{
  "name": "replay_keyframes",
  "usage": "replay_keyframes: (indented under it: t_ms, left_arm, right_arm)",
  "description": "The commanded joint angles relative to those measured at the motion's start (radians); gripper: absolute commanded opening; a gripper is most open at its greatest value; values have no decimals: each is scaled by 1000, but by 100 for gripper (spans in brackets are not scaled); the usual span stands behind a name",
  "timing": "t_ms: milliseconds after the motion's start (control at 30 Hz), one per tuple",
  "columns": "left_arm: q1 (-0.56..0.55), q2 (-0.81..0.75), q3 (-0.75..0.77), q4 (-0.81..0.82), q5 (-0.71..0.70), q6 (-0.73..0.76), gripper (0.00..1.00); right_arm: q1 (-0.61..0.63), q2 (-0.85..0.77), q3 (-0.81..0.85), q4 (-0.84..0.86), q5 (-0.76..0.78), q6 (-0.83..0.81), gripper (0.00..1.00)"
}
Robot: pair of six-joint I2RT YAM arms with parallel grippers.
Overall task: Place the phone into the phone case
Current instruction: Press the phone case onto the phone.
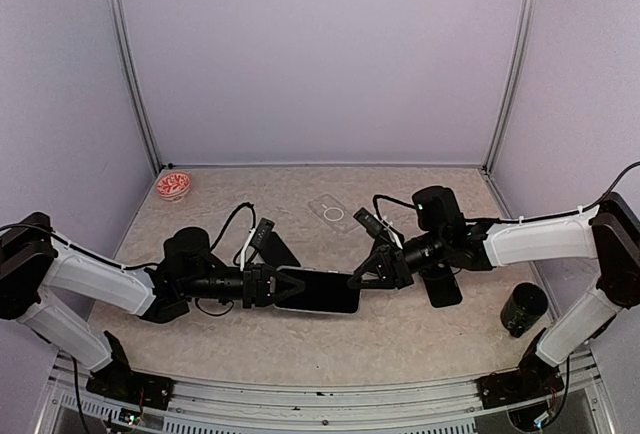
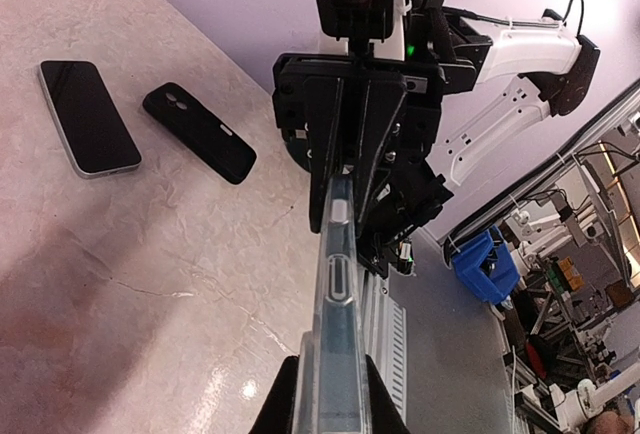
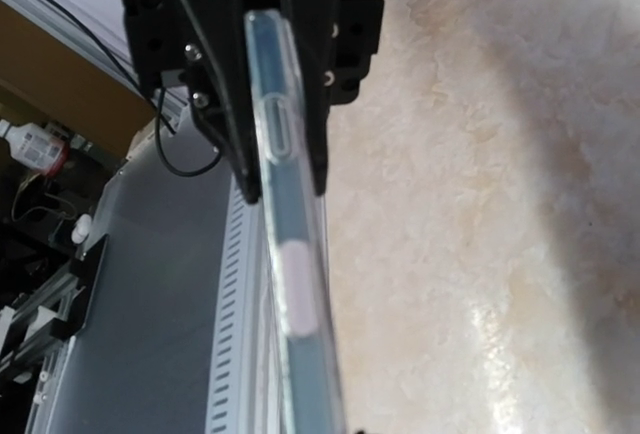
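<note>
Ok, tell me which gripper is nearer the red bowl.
Left. The left gripper grips the phone somewhat right of the red bowl; the right gripper grips its other end, farther right.

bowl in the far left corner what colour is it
Red and white patterned bowl; it shows best in the top external view.

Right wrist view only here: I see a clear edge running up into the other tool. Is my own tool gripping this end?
Observer: Yes. From above, the right tool is shut on the right end of the phone, and the left tool holds the other end.
Operator: Anything else lying nearby?
Observer: The left wrist view shows a second phone lying face up, with a black case beside it, not touching.
</note>
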Motion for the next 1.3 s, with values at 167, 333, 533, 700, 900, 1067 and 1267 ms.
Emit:
replay_keyframes:
  t_ms: [167, 333, 533, 700, 900, 1067, 1267]
  left_arm:
    - [-6, -13, -3, 23, -57, 30, 0]
    - [-3, -70, -38, 73, -102, 35, 0]
    - [-1, -134, -75, 117, -130, 35, 0]
    - [-1, -162, -98, 155, -137, 30, 0]
    - [-2, -184, -112, 172, -147, 33, 0]
    - [-2, -203, -122, 171, -161, 42, 0]
    - [-6, -213, -126, 174, -170, 51, 0]
  right_arm:
    - [4, -12, 31, -7, 53, 18, 37]
    - [4, -10, 14, 30, 37, 48, 47]
    - [3, 5, 1, 72, 34, 89, 51]
    - [7, 39, -9, 140, 22, 150, 52]
    - [25, 71, -9, 213, -3, 200, 51]
    - [45, 83, -3, 244, -27, 220, 46]
    - [66, 104, 9, 251, -39, 230, 39]
